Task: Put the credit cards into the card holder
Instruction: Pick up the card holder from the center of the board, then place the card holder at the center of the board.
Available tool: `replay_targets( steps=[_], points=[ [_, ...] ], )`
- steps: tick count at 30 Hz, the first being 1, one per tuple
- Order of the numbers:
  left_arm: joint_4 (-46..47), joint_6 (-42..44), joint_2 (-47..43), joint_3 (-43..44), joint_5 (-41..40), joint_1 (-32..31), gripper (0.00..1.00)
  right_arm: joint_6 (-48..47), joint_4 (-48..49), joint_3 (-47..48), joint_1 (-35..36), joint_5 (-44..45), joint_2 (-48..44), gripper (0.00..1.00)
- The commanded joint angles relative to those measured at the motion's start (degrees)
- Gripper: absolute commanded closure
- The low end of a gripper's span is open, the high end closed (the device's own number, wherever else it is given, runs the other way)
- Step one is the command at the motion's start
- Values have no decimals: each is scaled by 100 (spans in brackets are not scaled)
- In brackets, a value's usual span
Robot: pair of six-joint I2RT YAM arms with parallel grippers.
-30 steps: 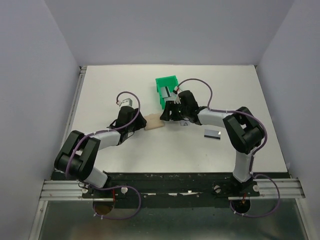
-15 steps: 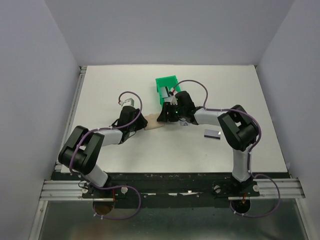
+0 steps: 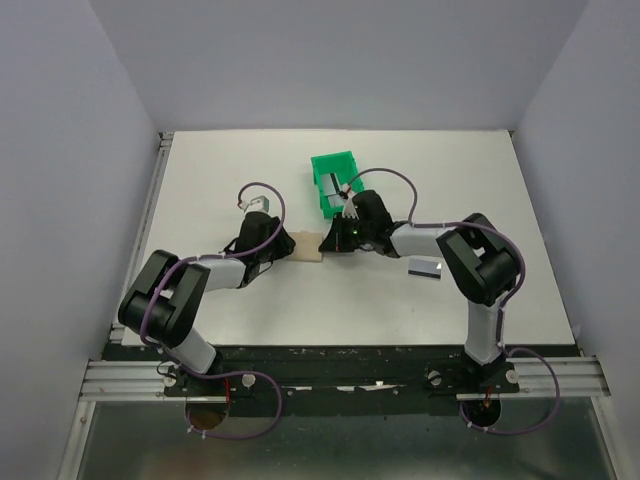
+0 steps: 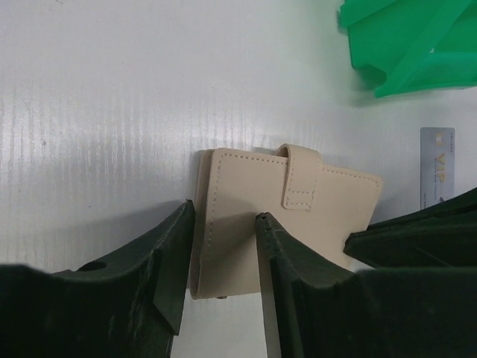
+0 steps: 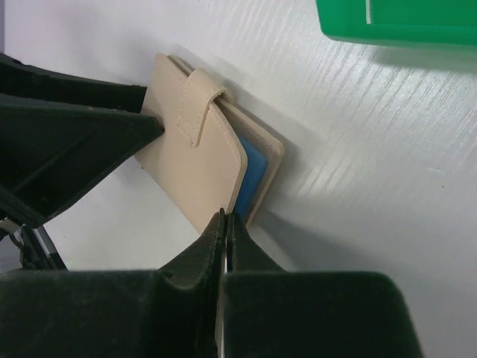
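The tan card holder (image 3: 307, 246) lies closed mid-table, its strap (image 4: 299, 175) on top. My left gripper (image 4: 222, 224) straddles its spine end. One finger stands beside the edge and the other rests over the cover, with a gap between them. My right gripper (image 5: 225, 218) comes from the other side, jaws pressed together on the rim of the top cover. That cover is lifted slightly, showing the blue inside (image 5: 250, 175). One silver credit card (image 4: 436, 168) lies just past the holder. Another credit card (image 3: 425, 267), with a dark stripe, lies to the right.
A green plastic bin (image 3: 333, 178) stands just behind the holder and the right gripper, also seen as the green bin (image 5: 395, 22). The two grippers face each other closely across the holder. Grey walls enclose the white table (image 3: 220, 190).
The right gripper has gone from wide open to shut and slid in onto the holder's cover edge. The left gripper's jaws have narrowed around the spine end.
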Motion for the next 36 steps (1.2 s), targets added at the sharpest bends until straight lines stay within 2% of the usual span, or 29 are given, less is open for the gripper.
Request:
replay_targets(
  steps=[1,6,11,16,19,23,30,36],
  points=[
    [-186,-69,-227,-60,175,-37,49,35,193,-276,73,-28,-540,99],
    [-564,-34,-990,-17,61,-37,38,-96,18,-662,73,359,-1207,100],
    [-1109,151,-1694,98,-194,-37,33,-544,-816,-909,81,956,-2112,100],
    [-1478,256,-2213,151,-265,-37,33,-1194,-2755,-629,178,2150,-2895,100],
    [-1680,292,-2424,159,-291,-37,33,-1423,-4276,-93,222,2758,-2966,100],
    [-1848,371,-2635,142,-291,-37,33,-1450,-5622,119,371,3320,-3124,100],
    [-2006,441,-2846,80,-221,-37,33,-1108,-7135,207,512,3936,-3406,100],
    [-2129,511,-2987,54,-274,-37,33,-932,-7927,611,758,4261,-3459,100]
  ],
)
